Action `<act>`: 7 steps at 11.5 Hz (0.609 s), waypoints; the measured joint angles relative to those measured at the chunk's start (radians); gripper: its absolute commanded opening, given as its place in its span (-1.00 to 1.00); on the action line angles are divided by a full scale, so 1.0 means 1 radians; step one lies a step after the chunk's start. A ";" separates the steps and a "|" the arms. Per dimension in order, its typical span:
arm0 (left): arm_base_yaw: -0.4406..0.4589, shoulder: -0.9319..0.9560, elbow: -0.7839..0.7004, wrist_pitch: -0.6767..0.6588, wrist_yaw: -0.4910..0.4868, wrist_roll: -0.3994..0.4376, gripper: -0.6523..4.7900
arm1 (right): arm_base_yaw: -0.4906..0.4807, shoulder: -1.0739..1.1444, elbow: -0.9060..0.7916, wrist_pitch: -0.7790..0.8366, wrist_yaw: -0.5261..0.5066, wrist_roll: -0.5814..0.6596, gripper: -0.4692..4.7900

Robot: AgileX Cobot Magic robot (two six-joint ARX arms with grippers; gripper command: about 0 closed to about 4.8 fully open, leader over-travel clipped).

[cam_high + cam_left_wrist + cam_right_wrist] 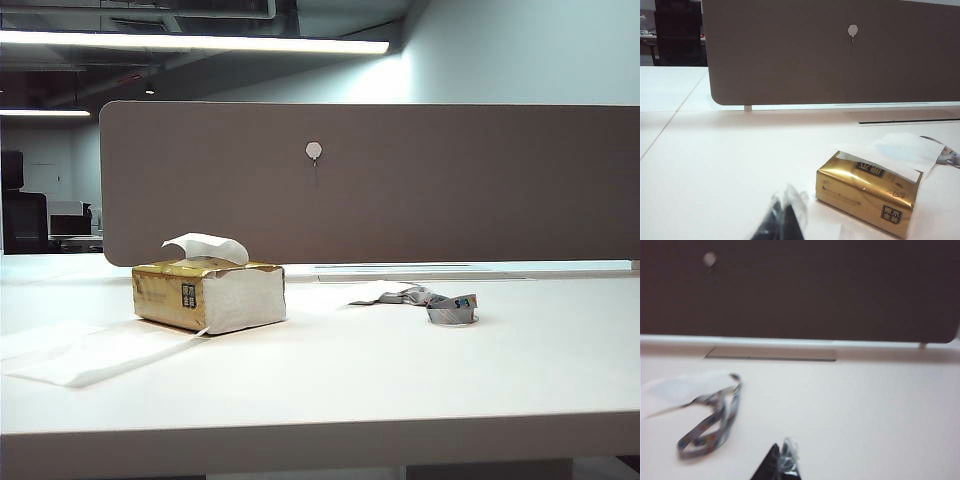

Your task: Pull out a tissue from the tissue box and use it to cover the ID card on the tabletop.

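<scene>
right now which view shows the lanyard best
The right wrist view: the lanyard lies whole as an open loop. The exterior view shows it coiled and edge-on; the left wrist view catches only a sliver.

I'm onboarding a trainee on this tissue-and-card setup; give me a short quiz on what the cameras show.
1. True or false: a tissue sticks up out of the tissue box.
2. What lies at one end of the lanyard? A. a thin white sheet; B. a red cup; C. a pen.
3. Fill in: the left tool, well above the tabletop near the tissue box, and the right tool, near the lanyard, are both ____ (open/shut).

Key: 1 true; 2 A; 3 shut.
</scene>
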 measured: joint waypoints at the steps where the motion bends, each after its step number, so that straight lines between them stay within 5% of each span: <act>1: 0.000 0.000 0.000 0.000 0.000 0.000 -0.78 | -0.014 0.000 0.000 0.014 0.001 0.000 -0.82; 4: 0.000 0.000 0.000 0.000 0.000 0.000 -0.78 | -0.070 0.000 0.000 0.047 -0.029 0.001 -0.82; 5: 0.000 0.000 0.000 0.000 0.000 0.000 -0.78 | -0.249 0.000 0.000 0.041 -0.294 0.083 -0.82; 7: 0.000 0.000 0.000 0.000 0.000 0.000 -0.78 | -0.233 0.000 0.000 0.027 -0.298 0.083 -0.82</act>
